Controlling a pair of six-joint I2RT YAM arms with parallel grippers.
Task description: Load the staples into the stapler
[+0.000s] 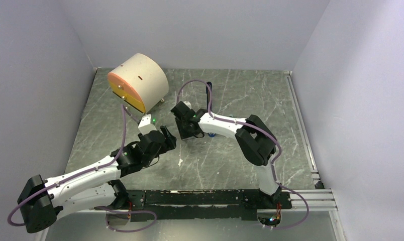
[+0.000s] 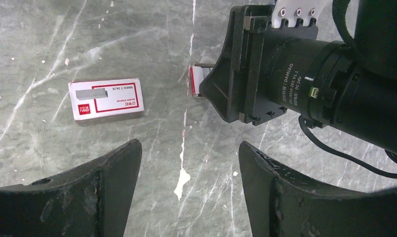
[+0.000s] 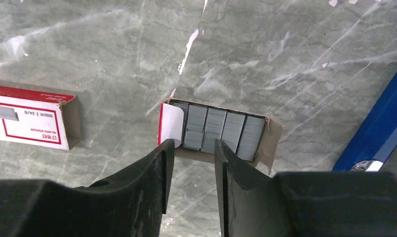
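From above, the left arm reaches in from the near left corner. Its left hand (image 1: 166,136) hangs over the middle of the tabletop (image 1: 240,95), just beside the right hand (image 1: 189,130), which points down at the surface. A sliver of the blue stapler (image 1: 213,134) shows just behind the right forearm. A beige drum (image 1: 138,83) with an orange face sits near the far left corner, close behind the left hand but apart from the right hand.

In the left wrist view, the left hand's fingers (image 2: 112,177) are spread wide, with only bare tabletop between them. A red-and-white box (image 2: 106,98) lies flat ahead and to the left. The right arm's black body fills the upper right, and the red-edged end of a tray (image 2: 195,81) peeks out beneath it.

In the right wrist view, the staples (image 3: 221,129) lie as grey strips side by side in the open card tray, flat on the tabletop. One short strip lies crosswise at the tray's left end. The right hand's fingers (image 3: 157,173) stand a narrow gap apart, with their tips at the tray's near wall and the left-end strips between them. I cannot tell whether they are pinching anything. The box lies to the left, apart from the tray. The stapler slants along the right edge, also apart from the tray.
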